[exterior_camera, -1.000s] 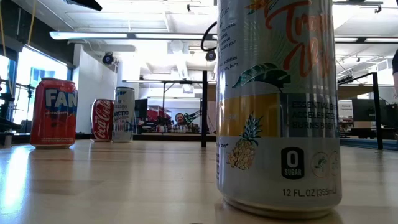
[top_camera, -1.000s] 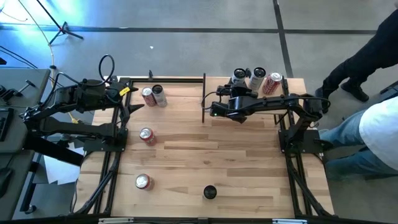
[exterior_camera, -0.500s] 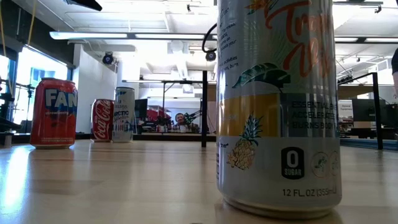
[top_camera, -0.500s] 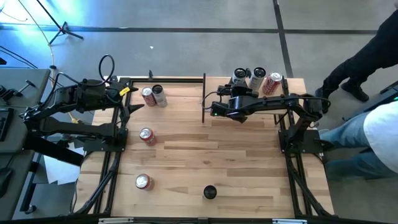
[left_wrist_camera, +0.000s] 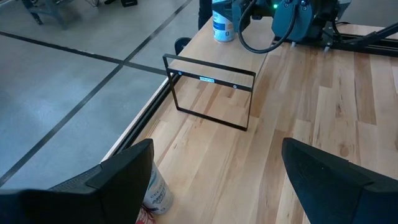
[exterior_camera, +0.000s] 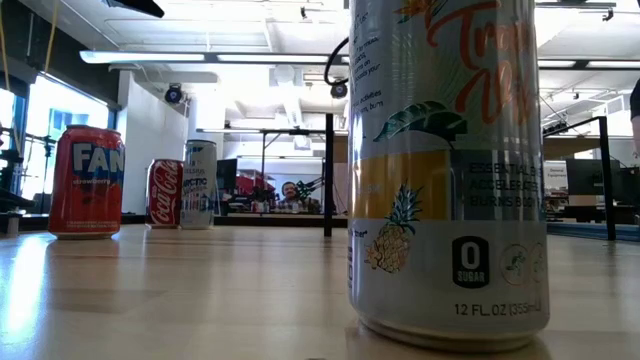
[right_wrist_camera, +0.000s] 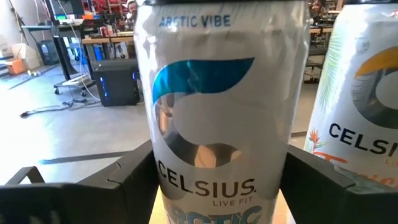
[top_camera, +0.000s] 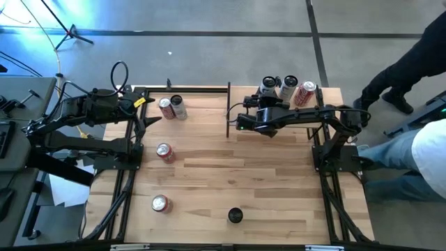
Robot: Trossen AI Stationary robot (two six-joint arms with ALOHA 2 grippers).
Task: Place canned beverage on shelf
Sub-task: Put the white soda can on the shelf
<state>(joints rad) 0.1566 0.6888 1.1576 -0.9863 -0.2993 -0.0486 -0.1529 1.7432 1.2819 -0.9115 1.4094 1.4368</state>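
Zero cans have shifted: our right gripper (top_camera: 267,94) brackets the white-and-blue aluminium Celsius can (right_wrist_camera: 221,112) at one o'clock (clamped or not, we cannot tell). The left gripper (left_wrist_camera: 214,168) waits open at nine, and the Celsius can already stands on the shelf.

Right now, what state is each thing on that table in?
Tall white Celsius Arctic Vibe can: upright, at the right tool.
Left tool: open, empty.
Short red Fanta can: upright.
Short red Coca-Cola can: upright.
Tall pineapple-print silver can: upright.
Thin black metal frame: upright.
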